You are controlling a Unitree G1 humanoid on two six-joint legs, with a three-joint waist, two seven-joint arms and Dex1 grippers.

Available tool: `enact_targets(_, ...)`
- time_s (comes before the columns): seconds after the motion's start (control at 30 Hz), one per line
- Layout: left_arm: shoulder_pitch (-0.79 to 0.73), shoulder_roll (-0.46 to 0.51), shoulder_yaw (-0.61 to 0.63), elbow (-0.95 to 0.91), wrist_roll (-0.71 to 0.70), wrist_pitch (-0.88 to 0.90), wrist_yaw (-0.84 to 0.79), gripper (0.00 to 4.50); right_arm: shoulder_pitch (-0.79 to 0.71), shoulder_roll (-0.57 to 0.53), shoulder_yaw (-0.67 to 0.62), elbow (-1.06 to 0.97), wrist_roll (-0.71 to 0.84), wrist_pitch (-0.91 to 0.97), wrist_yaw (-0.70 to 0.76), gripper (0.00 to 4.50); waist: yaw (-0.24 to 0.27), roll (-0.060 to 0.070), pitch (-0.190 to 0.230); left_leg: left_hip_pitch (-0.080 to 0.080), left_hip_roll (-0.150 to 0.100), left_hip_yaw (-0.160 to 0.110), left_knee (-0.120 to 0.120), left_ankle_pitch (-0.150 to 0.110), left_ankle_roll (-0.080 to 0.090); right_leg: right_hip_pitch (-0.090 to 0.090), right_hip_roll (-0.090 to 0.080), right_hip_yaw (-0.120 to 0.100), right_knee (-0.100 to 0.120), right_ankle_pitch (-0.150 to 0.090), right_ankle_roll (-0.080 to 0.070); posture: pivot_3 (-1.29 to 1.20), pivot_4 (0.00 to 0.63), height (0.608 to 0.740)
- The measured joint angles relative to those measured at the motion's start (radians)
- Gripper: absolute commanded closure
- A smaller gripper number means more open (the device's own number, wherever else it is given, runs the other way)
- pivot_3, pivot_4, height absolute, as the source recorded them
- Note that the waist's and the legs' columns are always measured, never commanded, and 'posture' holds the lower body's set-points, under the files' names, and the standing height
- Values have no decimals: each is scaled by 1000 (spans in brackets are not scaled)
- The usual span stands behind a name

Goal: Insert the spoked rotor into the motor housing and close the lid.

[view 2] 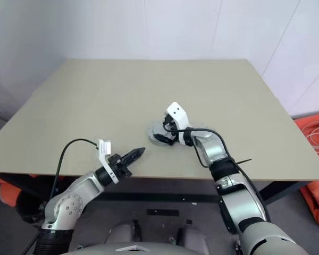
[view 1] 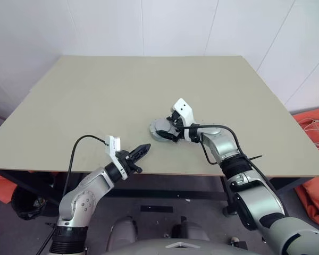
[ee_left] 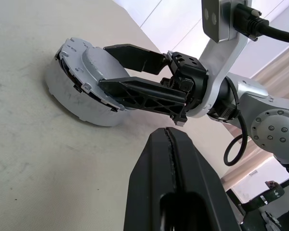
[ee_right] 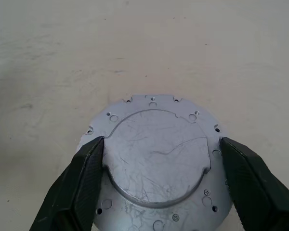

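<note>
Shut left claw (view 1: 145,149) hovers at table (view 1: 85,106) edge; right claw (ee_right: 154,159) straddles lid (ee_right: 156,159), fingers wide.

Open table (view 1: 149,90) all around the motor housing (view 1: 160,129).

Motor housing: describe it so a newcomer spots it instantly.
On the beige table, near the front edge, about midway across, sits the motor housing: a short round silver drum with a flat lid on top. The right pincer straddles it, black fingers on either side.
</note>
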Motion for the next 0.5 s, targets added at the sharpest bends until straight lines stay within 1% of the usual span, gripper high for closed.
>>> enact_targets(0.03, 0, 0, 0, 0, 0, 0, 0, 4500, 0, 3, 0, 0, -2, 0, 0, 1292, 0, 0, 0, 0, 0, 0, 0, 0, 0, 0, 0, 0, 0, 0, 0, 0, 0, 740)
enact_targets(0.07, 0, 0, 0, 0, 0, 0, 0, 4500, 0, 4, 0, 0, -3, -1, 0, 1390, 0, 0, 0, 0, 0, 0, 0, 0, 0, 0, 0, 0, 0, 0, 0, 0, 0, 740)
enact_targets(0.27, 0, 0, 0, 0, 0, 0, 0, 4500, 0, 4, 0, -2, -6, 0, -1, 1390, 0, 0, 0, 0, 0, 0, 0, 0, 0, 0, 0, 0, 0, 0, 0, 0, 0, 740)
enact_targets(0.5, 0, 0, 0, 0, 0, 0, 0, 4500, 26, 3, 1, -53, -23, 14, 0, 1390, 0, 0, 0, 0, 0, 0, 0, 0, 0, 0, 0, 0, 0, 0, 0, 0, 0, 740)
